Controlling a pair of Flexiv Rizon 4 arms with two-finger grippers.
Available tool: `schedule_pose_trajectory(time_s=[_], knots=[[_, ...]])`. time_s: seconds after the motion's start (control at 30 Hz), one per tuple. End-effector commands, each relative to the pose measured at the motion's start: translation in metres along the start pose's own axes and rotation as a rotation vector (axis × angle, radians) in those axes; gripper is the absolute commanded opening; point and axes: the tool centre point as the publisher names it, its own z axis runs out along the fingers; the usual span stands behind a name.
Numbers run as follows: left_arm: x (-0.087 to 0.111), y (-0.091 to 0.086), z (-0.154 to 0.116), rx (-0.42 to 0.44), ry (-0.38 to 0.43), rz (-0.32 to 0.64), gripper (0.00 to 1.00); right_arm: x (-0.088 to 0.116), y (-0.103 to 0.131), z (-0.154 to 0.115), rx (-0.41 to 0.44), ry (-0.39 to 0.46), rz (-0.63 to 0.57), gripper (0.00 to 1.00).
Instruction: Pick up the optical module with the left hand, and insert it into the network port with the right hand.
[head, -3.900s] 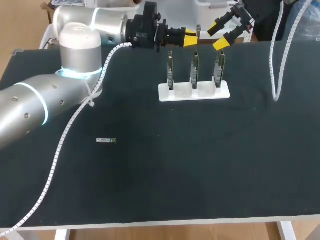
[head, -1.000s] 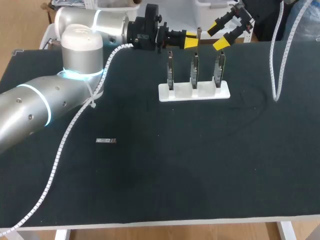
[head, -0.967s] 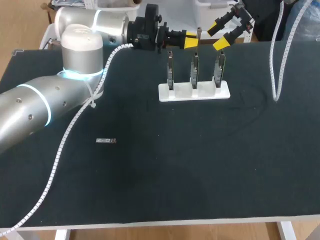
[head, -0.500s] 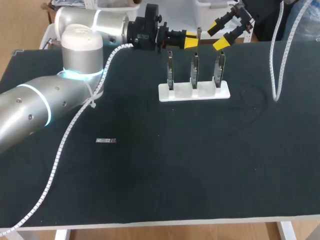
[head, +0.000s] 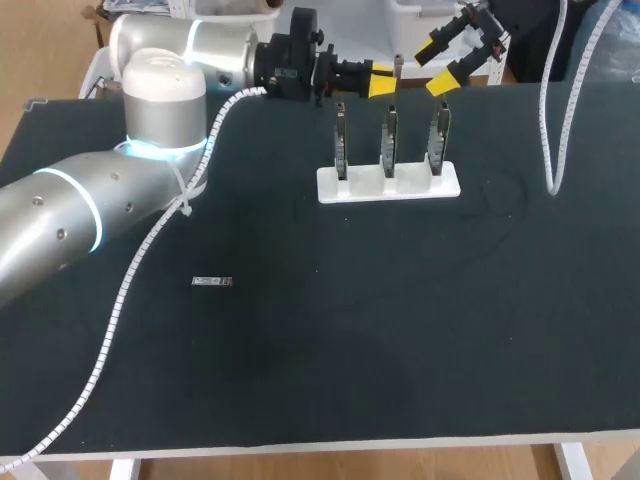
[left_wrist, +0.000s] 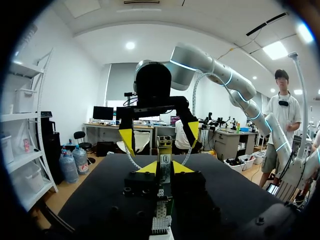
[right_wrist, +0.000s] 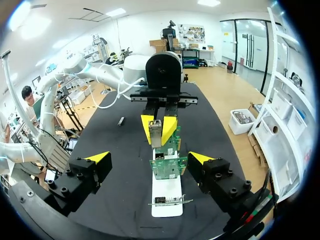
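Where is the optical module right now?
In the head view the optical module is over the table's far edge, clamped in the left tool. It sits just beyond the white stand, facing the open right tool.

We see a black-topped table (head: 420, 330) with a pale edge along its near side. On it a small flat silvery strip (head: 211, 282) lies lengthwise side to side, at about nine o'clock from the table's middle, well apart from everything else
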Motion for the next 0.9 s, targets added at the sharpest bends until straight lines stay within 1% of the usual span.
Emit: schedule_pose_trajectory(time_s=[0.03,0.2,0.33,0.43,0.9], knots=[[0.0,0.005,0.001,0.009,0.002,-0.001,0.0,-0.008,-0.009,-0.002,-0.857,0.022,-0.022,1.0],[0.0,0.005,0.001,0.009,0.002,-0.001,0.0,-0.013,-0.013,-0.005,-0.871,0.044,-0.04,1.0],[0.0,0.005,0.001,0.009,0.002,-0.001,0.0,-0.017,-0.016,-0.005,-0.878,0.041,-0.047,1.0],[0.0,0.005,0.001,0.009,0.002,-0.001,0.0,-0.019,-0.014,-0.003,-0.893,0.014,-0.052,1.0],[0.0,0.005,0.001,0.009,0.002,-0.001,0.0,-0.027,-0.01,0.013,-0.955,0.021,-0.081,1.0]])
